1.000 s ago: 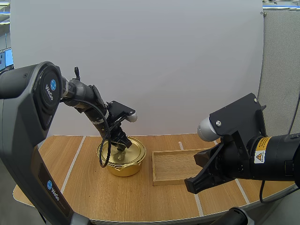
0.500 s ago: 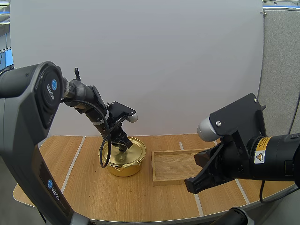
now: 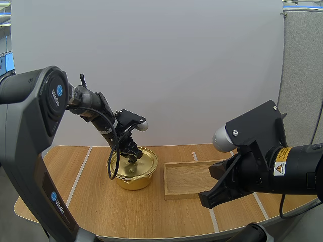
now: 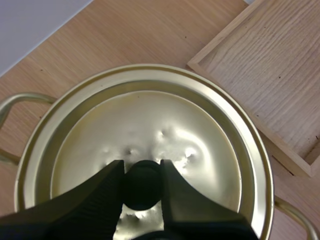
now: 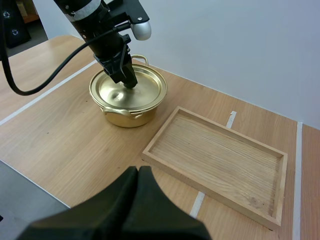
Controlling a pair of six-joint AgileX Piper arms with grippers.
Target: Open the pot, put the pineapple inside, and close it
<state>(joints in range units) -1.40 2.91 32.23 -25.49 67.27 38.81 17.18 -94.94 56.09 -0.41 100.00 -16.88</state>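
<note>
From my station I see my left gripper (image 3: 132,157) down on the gold pot (image 3: 132,181), which stands on the table (image 3: 101,206) just left of the wooden tray (image 3: 189,177). The lid (image 3: 144,160) sits flat on the pot, its rim seated all the way round inside the pot's lip. In the left wrist view the left gripper (image 4: 142,172) has its 2 black fingers (image 4: 102,192) drawn in narrow, 1 on each side of the round black knob (image 4: 142,189) at the centre of the lid (image 4: 150,120), with their ribbed inner faces pressed against it, so the claw is clamped on the knob. A looped gold handle (image 4: 15,100) sticks out from the pot's side there, and a corner of the tray (image 4: 260,65) lies just beside the pot without touching it. From the right wrist view the left gripper (image 5: 127,80) comes down steeply onto the middle of the lid (image 5: 145,92), the pot (image 5: 125,119) stands upright, and the tray (image 5: 220,157) lies flat, near the pot but apart from it. My right gripper (image 5: 137,172) hangs over the near edge of the table, its 2 fingers lying together as 1 dark wedge, closed with nothing between them; in the high view it (image 3: 206,199) sits in front of the tray, well apart from the pot.
</note>
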